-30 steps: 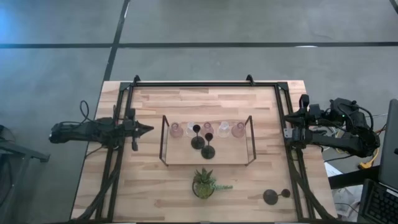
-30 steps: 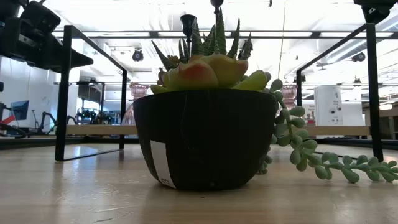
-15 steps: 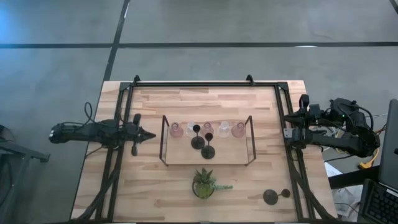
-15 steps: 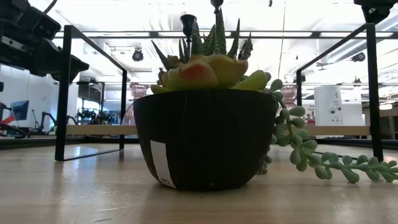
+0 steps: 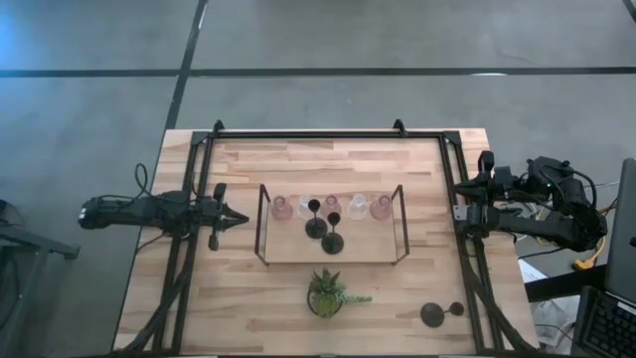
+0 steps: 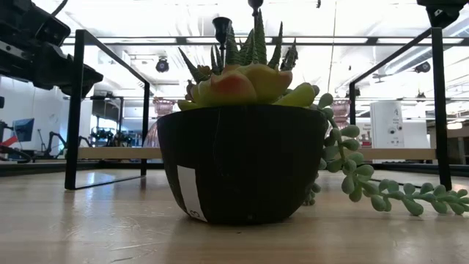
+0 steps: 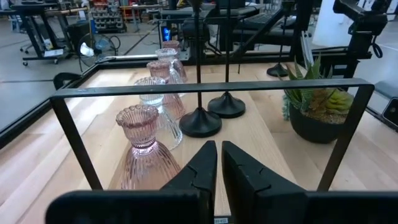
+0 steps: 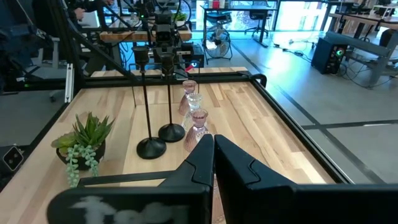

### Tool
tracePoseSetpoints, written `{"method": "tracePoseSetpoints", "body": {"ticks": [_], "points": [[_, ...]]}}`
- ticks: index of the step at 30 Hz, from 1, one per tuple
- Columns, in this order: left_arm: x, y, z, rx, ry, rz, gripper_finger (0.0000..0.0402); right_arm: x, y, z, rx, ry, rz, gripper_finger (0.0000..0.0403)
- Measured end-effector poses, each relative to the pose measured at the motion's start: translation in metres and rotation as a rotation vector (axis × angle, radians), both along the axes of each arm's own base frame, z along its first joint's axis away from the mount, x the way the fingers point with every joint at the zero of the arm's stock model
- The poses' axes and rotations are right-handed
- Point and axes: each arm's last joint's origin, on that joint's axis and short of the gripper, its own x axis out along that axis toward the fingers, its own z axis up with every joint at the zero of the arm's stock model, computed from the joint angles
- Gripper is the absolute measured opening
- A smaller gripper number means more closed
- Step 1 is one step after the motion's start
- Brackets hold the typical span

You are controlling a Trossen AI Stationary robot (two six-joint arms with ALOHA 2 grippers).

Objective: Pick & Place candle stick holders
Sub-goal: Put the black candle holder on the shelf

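Five pink and clear glass holders [image 5: 331,206] line the tray's [image 5: 264,257] far side, two black holders [image 5: 324,227] just nearer; a third [image 5: 433,314] (high and left wrist views) lies near-right. Left gripper [image 5: 238,216], jaws barely parted, hangs left of the tray; right gripper [image 5: 459,211], jaws pressed together, waits right.

Low view: potted plant [image 6: 242,158] hides most of the tray behind it; only two black holder tops [image 6: 221,26] show above, one cut by the frame edge. Left wrist view: black stems [image 7: 198,56] cut off above
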Motion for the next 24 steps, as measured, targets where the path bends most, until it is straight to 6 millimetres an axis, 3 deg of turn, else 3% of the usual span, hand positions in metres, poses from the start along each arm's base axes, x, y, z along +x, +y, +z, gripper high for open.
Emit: {"method": "tracePoseSetpoints", "body": {"ticks": [10, 15, 18, 24], "points": [[0.0, 0.0, -0.001, 0.0, 0.003, -0.001, 0.0027, 0.0, 0.0, 0.0, -0.001, -0.002, 0.0, 0.0008], [0.0, 0.0, -0.001, 0.0, 0.004, -0.003, 0.0028, 0.004, -0.001, 0.013, -0.081, -0.121, 0.012, 0.0008], [0.0, 0.0, -0.001, 0.0, 0.005, -0.003, 0.0028, 0.009, 0.001, 0.028, -0.004, -0.262, 0.103, 0.0008], [0.0, 0.0, -0.001, 0.0, 0.005, -0.003, 0.0028, 0.02, 0.006, 0.06, -0.129, -0.475, 0.404, 0.0008]]}}
